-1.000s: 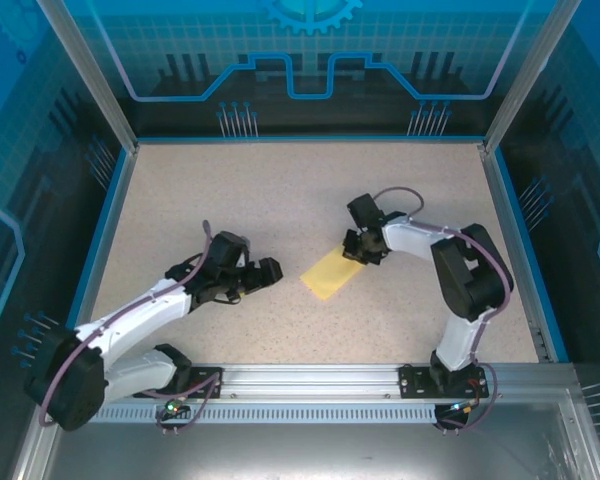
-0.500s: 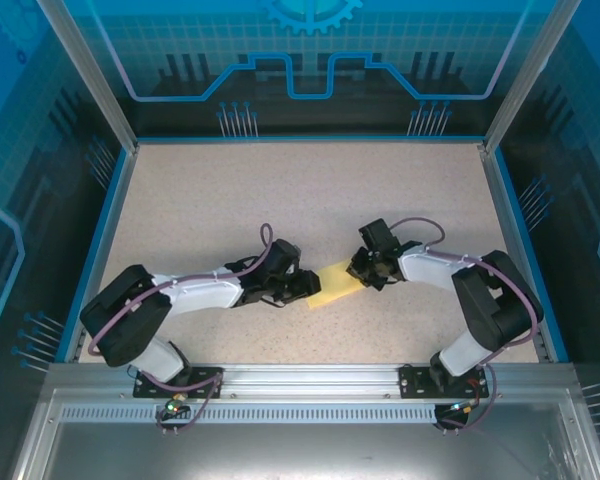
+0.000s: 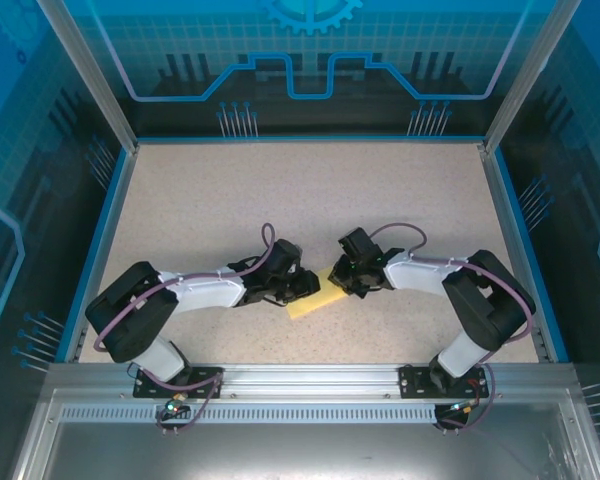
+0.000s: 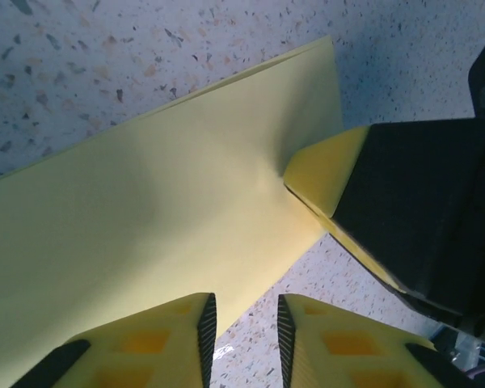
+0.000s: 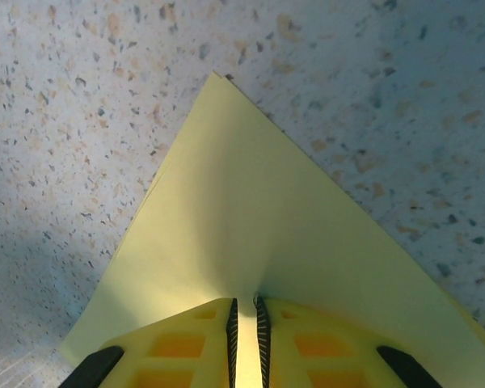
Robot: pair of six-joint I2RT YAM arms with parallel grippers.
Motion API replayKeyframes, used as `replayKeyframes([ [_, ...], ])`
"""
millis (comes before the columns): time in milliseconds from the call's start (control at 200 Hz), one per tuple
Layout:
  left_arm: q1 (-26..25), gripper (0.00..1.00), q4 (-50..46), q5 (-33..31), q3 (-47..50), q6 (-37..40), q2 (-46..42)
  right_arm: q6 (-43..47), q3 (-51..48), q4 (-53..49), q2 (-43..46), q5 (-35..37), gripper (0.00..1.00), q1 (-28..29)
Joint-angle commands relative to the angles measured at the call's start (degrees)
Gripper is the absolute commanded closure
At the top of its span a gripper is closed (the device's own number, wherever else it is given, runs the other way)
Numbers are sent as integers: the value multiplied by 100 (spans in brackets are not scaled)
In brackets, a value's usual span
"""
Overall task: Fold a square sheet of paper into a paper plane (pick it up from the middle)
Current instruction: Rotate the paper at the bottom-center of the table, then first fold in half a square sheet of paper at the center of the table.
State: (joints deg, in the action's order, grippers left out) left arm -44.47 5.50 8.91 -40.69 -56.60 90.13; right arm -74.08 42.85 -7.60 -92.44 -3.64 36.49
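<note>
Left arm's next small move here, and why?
Probably close the left gripper on the yellow paper at its near edge: its jaws stand slightly apart right at that edge, while the right gripper presses on the paper's other end.

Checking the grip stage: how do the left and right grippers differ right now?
The right gripper is nearly shut, pressing on the square sheet of paper; the left gripper has its jaws slightly apart, table showing between. The right gripper meets the sheet's right end, the left gripper its left end. Both sit low at the sheet.
</note>
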Motion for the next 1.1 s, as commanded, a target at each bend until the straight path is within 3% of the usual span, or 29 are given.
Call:
replayKeyframes([
  [0, -41, 77, 101, 146, 135, -54, 143, 355, 123, 112, -26, -135, 83, 42],
  [165, -38, 84, 25, 173, 149, -45, 281, 1134, 77, 480, -24, -819, 83, -49],
  [495, -53, 86, -141, 70, 193, 3, 255, 2254, -609, 988, 511, -1791, 87, -147],
  [795, -80, 88, -294, -28, 150, 34, 266, 2203, -1048, 1588, 721, -2225, 89, -108],
  [1090, -80, 90, -440, -100, 79, 79, 343, 2198, -1043, 1830, 497, -2362, 99, -46],
])
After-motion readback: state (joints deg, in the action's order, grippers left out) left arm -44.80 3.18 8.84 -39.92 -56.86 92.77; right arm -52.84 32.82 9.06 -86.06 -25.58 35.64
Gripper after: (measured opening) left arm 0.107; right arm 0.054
